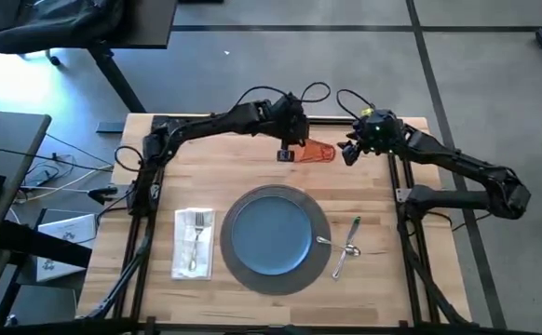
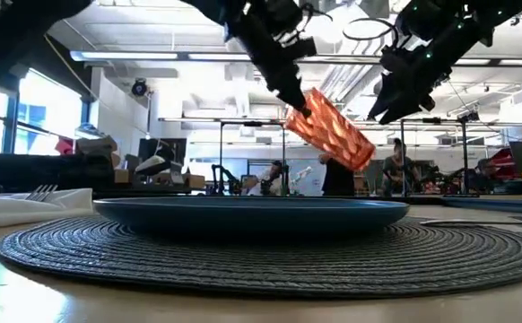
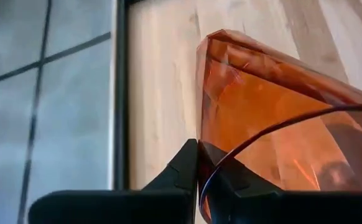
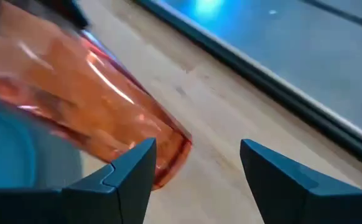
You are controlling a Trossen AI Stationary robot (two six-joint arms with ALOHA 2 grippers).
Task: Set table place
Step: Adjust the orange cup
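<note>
I note the round dark grey woven placemat (image 1: 319,266) at the wooden table's (image 1: 420,298) near centre already carries the plate, while my left gripper (image 1: 287,154), clamped on the tilted orange ribbed tumbler's (image 1: 318,153) rim, has it unplaced beside the open, empty right gripper (image 1: 353,154).

No writing, label, brand, number or sign can be read anywhere in these views, neither on the arms nor on anything lying on the table or standing in the room behind it.
</note>
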